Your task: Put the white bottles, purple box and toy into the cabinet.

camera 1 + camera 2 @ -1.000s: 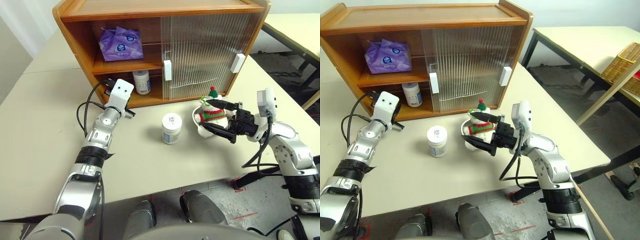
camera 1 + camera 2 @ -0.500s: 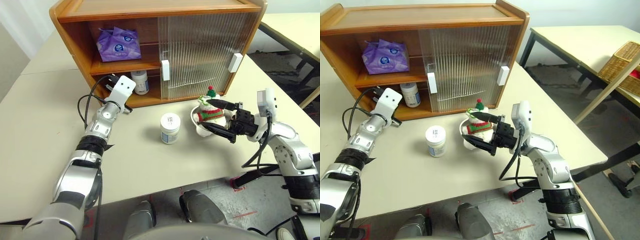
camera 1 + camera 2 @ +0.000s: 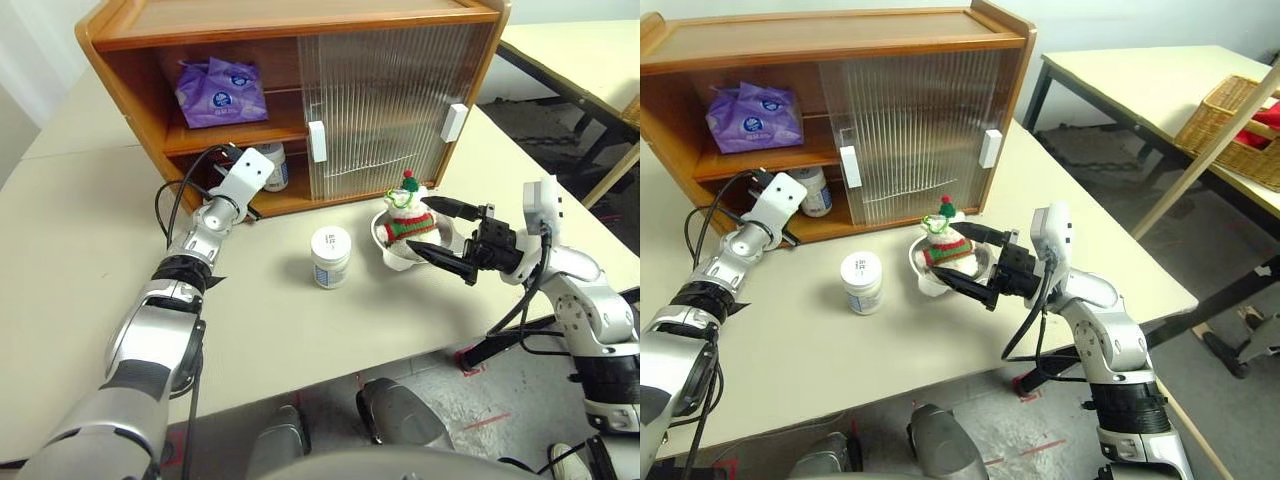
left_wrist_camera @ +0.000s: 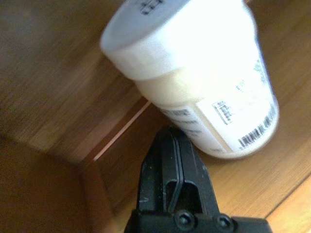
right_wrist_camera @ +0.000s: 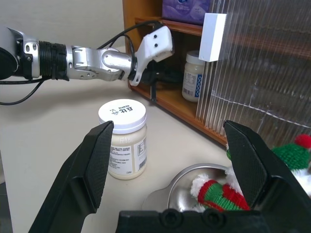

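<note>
left gripper (image 4: 171,145), jaws pressed together, is nudging one bottle (image 3: 271,166) deeper onto cabinet (image 3: 150,130) bottom shelf. right gripper (image 3: 455,238), spread wide, is hovering around toy (image 3: 405,213); 2nd bottle (image 3: 330,256) still on table.

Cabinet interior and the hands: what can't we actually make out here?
- Cabinet right half: the ribbed sliding doors blur whatever is behind them in both eye views.
- Jar on the lower shelf: partly covered by the left hand; in the left wrist view its label is blurred.
- Toy: its lower part sits inside the bowl; face too small to read.
</note>
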`<state>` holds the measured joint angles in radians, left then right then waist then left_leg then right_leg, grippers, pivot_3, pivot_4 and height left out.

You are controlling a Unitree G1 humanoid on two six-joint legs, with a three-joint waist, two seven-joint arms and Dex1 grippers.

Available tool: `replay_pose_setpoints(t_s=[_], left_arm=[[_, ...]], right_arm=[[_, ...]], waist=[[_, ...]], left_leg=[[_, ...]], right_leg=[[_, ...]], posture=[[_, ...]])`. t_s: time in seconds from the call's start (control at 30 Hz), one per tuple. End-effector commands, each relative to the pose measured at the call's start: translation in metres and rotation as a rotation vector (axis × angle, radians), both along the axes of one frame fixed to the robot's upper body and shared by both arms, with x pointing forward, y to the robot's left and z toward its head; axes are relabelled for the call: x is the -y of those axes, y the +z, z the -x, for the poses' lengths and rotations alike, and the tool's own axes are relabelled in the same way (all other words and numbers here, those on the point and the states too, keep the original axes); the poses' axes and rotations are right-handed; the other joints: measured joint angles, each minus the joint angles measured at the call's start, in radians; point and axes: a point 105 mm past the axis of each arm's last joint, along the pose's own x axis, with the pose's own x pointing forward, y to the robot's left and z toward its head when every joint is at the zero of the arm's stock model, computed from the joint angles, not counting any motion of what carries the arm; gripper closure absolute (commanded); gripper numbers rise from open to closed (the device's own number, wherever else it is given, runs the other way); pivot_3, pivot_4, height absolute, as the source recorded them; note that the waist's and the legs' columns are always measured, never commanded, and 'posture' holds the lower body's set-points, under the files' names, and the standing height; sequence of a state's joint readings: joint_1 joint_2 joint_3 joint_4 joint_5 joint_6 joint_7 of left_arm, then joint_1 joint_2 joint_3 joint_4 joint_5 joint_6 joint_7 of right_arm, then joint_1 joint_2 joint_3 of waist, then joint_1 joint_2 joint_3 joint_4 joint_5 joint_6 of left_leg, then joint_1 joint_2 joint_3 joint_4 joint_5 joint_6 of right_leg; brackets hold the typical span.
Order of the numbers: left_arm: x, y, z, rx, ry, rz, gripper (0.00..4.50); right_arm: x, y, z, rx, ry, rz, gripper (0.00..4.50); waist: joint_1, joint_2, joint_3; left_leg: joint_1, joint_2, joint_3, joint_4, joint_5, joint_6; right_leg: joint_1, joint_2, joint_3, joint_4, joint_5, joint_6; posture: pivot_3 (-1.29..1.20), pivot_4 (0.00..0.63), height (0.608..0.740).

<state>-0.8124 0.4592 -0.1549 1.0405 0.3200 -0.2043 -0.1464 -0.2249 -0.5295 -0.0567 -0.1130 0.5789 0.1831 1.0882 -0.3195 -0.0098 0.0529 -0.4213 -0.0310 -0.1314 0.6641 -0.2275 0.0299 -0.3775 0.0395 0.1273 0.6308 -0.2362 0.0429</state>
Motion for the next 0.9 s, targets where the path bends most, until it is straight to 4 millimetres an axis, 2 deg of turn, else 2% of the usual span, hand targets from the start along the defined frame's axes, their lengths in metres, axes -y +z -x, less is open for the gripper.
replay_pose_setpoints(t_s=[0.03,0.37,0.6,0.77,0.9], left_arm=[[0.013,0.003,-0.004,0.007,-0.043,-0.012,4.47],[0.03,0.002,-0.007,0.0,-0.088,0.003,4.47],[0.024,0.005,-0.006,0.008,-0.07,0.032,4.47],[0.006,-0.003,0.006,-0.014,-0.049,0.066,4.47],[-0.001,-0.009,0.031,-0.037,-0.056,0.197,4.47]], right_arm=[[0.002,0.004,0.001,0.029,-0.009,0.015,0.0],[0.004,0.006,0.0,0.036,-0.02,0.018,0.0],[0.005,0.007,0.0,0.037,-0.018,0.021,0.0],[0.006,0.006,-0.001,0.037,-0.018,0.02,0.0],[0.005,0.005,-0.002,0.032,-0.007,0.018,0.0]], waist=[[-0.006,0.0,0.0],[-0.04,0.0,0.0],[-0.057,0.0,0.0],[-0.066,0.0,-0.001],[-0.067,0.001,-0.002]], left_leg=[[0.0,0.0,0.0,0.001,0.001,0.001],[0.003,-0.006,0.001,0.008,0.003,0.005],[0.003,-0.009,0.001,0.012,0.003,0.006],[0.003,-0.015,0.001,0.011,0.003,0.006],[0.003,-0.015,0.001,0.011,0.003,0.005]], right_leg=[[0.0,0.0,0.0,0.0,-0.001,0.001],[0.006,-0.001,-0.003,0.0,-0.002,0.003],[0.009,-0.002,-0.003,0.0,-0.002,0.005],[0.008,-0.002,-0.003,0.0,-0.002,0.005],[0.008,-0.001,-0.003,0.0,-0.002,0.004]], posture=[[-0.41,0.025,0.74],[-0.42,0.024,0.74],[-0.41,0.021,0.74],[-0.4,0.024,0.74],[-0.38,0.028,0.74]])
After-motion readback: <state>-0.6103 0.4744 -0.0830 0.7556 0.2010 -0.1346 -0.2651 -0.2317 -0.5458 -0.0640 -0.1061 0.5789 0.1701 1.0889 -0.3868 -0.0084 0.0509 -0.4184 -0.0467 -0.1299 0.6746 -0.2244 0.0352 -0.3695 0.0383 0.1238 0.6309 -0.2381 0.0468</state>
